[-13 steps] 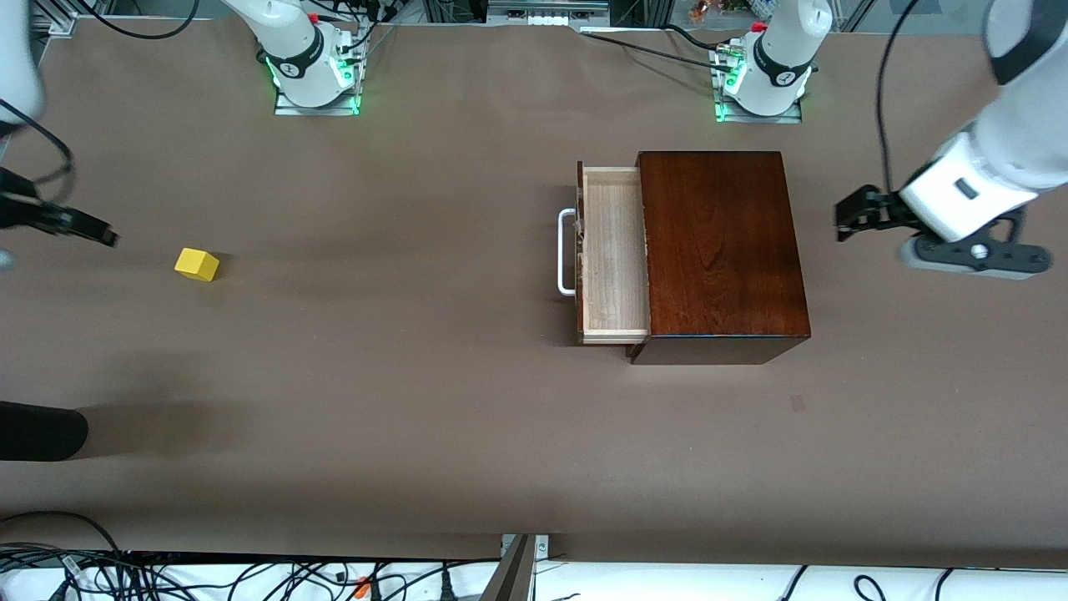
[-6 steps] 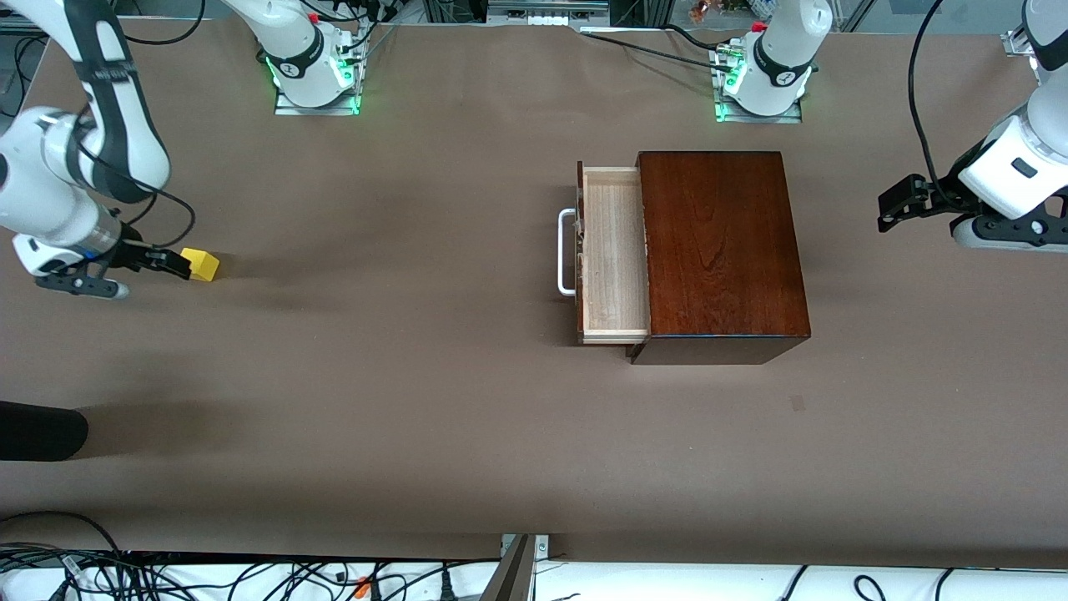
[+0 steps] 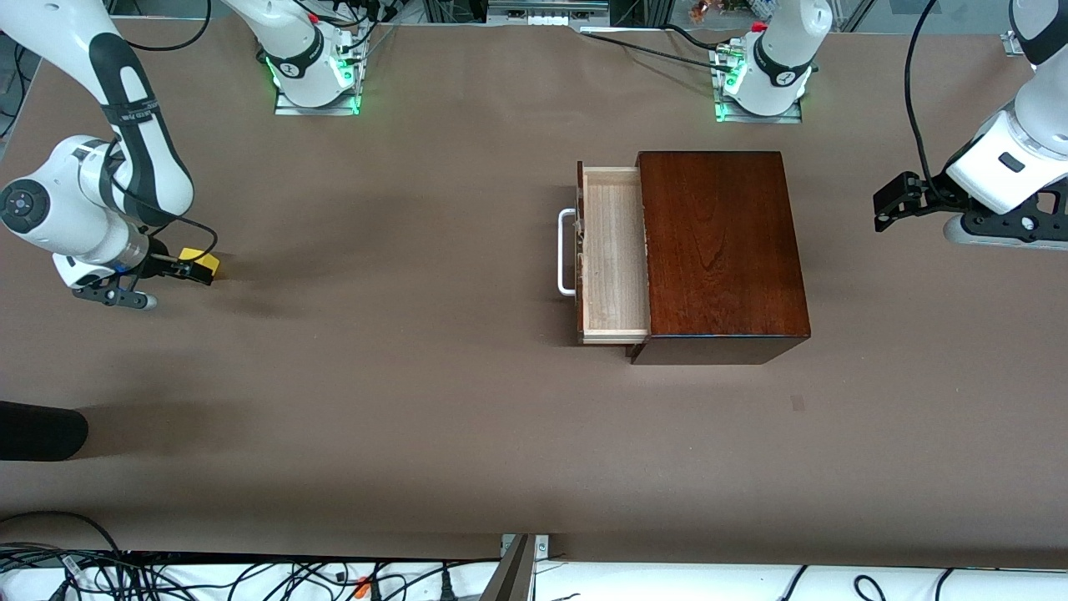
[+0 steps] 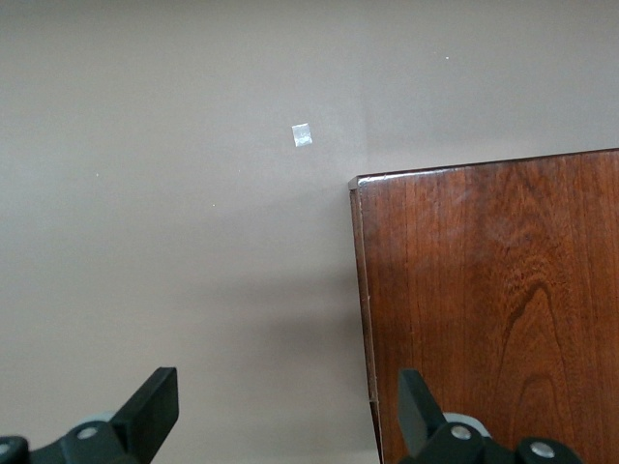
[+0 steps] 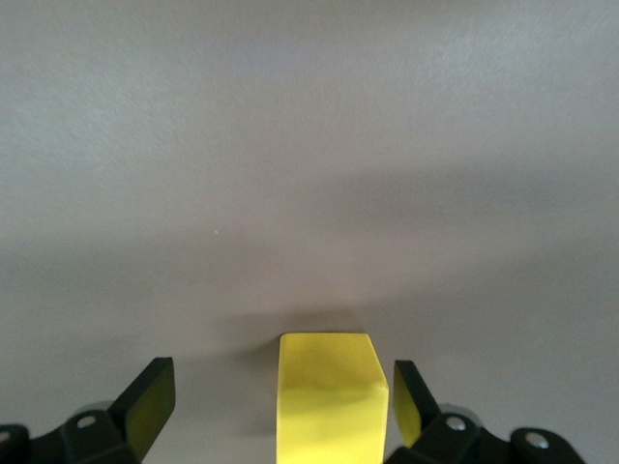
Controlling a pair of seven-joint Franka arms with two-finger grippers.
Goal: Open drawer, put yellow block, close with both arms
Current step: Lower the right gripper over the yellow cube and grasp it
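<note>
Though partly hidden frontally, yellow block (image 5: 326,396) unclamped.

My tabletop (image 3: 434,401) is covered edge to edge in plain brown. The dark wooden box (image 3: 722,250) sits on it toward my left arm's end, not far from the edge where my bases stand, with its drawer (image 3: 616,255) drawn out toward my right arm's end. The yellow block (image 3: 203,262) rests flat on the surface close to my right arm's end. A small pale square mark (image 3: 798,403) lies on the brown just nearer the front edge than the box.
</note>
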